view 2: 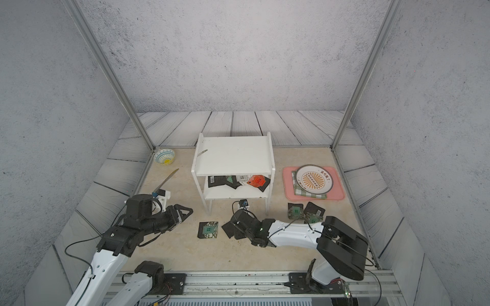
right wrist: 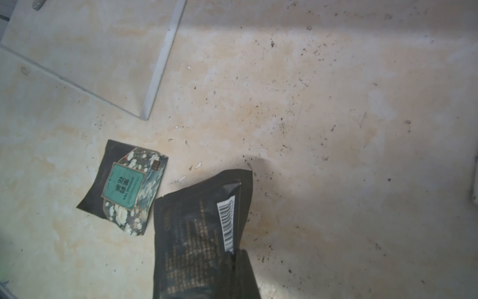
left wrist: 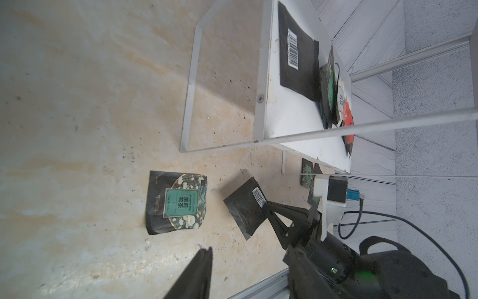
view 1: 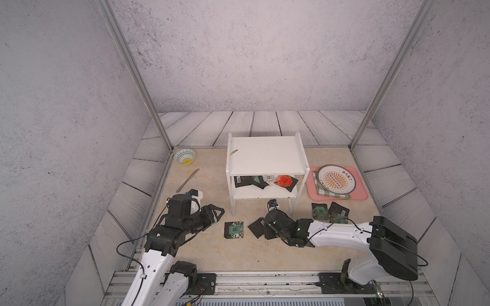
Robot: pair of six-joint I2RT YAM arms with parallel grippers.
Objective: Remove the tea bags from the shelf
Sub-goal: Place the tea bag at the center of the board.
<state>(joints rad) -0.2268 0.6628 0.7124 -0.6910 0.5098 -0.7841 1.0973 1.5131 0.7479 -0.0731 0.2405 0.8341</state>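
Observation:
The white shelf (view 1: 265, 156) (view 2: 233, 155) stands mid-table. Several tea bags (view 1: 265, 181) lie heaped on its lower board, a red-orange one (view 1: 282, 181) among them. In front of the shelf my right gripper (view 1: 266, 229) (right wrist: 235, 255) is shut on the corner of a black barcoded tea bag (view 1: 256, 227) (right wrist: 196, 227) (left wrist: 245, 207), low over the table. A green floral tea bag (view 1: 233, 230) (left wrist: 178, 204) (right wrist: 124, 187) lies flat just left of it. My left gripper (view 1: 218, 214) (left wrist: 251, 249) hovers open and empty left of that bag. Two more tea bags (view 1: 319, 211) (view 1: 338, 212) lie to the right of the shelf.
A pink tray (view 1: 363, 196) with a plate (view 1: 336, 178) on a green checked cloth sits at the right. A patterned bowl (view 1: 185, 156) and a knife (view 1: 187, 180) lie at the back left. A small utensil (view 1: 233, 151) rests on the shelf's top board.

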